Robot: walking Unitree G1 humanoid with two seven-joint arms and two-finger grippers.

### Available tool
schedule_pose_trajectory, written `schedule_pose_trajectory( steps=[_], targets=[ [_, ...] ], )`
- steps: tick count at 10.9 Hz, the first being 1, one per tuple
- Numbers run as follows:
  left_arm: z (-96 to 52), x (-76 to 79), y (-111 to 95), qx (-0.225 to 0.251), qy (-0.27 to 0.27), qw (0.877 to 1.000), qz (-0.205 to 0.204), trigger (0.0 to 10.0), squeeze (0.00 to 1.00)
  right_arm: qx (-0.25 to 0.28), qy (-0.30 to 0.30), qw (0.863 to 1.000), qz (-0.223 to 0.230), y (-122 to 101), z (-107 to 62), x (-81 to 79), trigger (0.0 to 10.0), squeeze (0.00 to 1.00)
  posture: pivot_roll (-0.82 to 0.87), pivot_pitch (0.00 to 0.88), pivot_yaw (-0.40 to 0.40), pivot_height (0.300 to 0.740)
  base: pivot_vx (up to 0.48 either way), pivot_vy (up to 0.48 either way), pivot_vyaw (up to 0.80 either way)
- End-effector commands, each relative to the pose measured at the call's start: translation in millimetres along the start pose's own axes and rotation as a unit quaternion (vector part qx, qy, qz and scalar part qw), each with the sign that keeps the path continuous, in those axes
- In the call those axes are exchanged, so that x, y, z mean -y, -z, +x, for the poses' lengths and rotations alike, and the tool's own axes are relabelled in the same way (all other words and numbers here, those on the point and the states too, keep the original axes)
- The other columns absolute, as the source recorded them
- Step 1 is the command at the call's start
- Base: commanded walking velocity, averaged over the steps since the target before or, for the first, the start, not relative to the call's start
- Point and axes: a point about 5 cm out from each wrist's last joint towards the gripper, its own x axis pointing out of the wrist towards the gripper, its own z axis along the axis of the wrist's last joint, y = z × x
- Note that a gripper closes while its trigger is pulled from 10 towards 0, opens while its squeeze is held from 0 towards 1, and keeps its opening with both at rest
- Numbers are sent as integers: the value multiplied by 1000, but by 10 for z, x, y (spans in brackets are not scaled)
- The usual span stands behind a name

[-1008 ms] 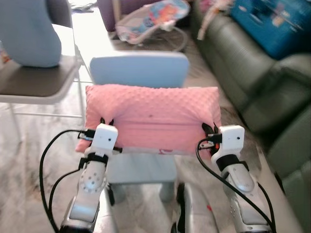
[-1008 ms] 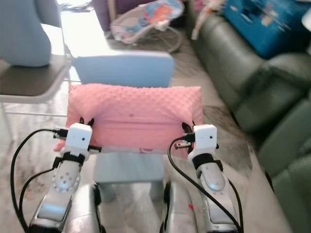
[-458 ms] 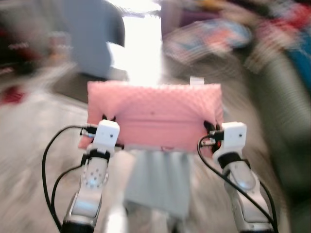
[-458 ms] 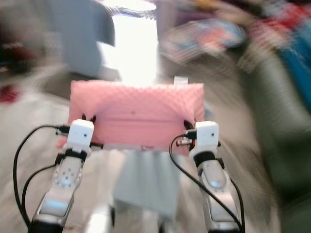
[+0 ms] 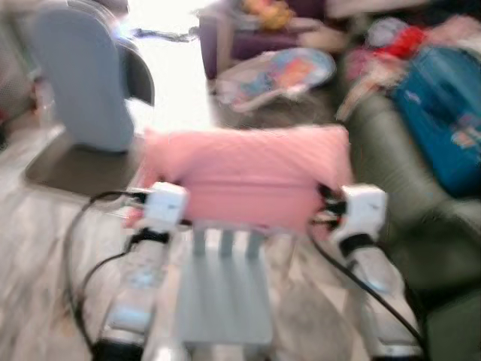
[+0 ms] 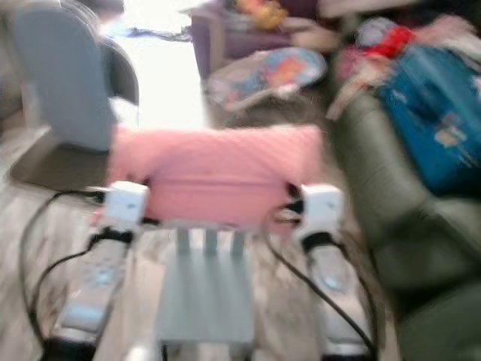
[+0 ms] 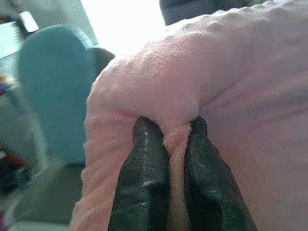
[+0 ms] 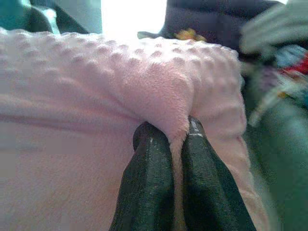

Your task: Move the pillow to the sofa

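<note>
A pink dotted pillow [image 5: 244,177] hangs in the air in front of me, held level between both arms. My left gripper [image 7: 172,139] is shut on a fold of the pillow near its left end, and my right gripper [image 8: 175,137] is shut on a fold near its right end. The dark green sofa [image 5: 409,195] runs along my right side, close to the right arm. The head views are blurred.
A small light-blue chair [image 5: 223,293] stands right below the pillow, between my arms. A grey chair [image 5: 79,90] is at the left. A baby bouncer [image 5: 278,75] lies on the floor ahead. A blue bag [image 5: 443,113] and clothes lie on the sofa.
The camera has swung and the scene has shifted, with the small blue chair now seen from above. Both grippers keep their hold on the pillow.
</note>
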Motion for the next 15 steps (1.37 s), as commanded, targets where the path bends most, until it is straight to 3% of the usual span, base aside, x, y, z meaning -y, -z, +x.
schedule_pose_trajectory(
  steps=[1, 4, 15],
  targets=[
    [7, -15, -7, -2, -9, 1000, -5, 10000, 0, -11, 42, 999, -13, 32, -83, 208, 10000, 0, -4, 0, -60, 740, 0, 0, 0],
    [-7, -4, 0, -6, -4, 1000, -10, 10000, 0, -17, 40, 999, -4, 52, -85, 190, 10000, 0, -4, 0, -58, 740, 0, 0, 0],
    [-10, 22, 7, -15, 3, 1000, -19, 10000, 0, -38, 45, 998, 0, 112, -98, 220, 10000, 0, -10, 0, -65, 740, -317, 0, 0]
  ],
)
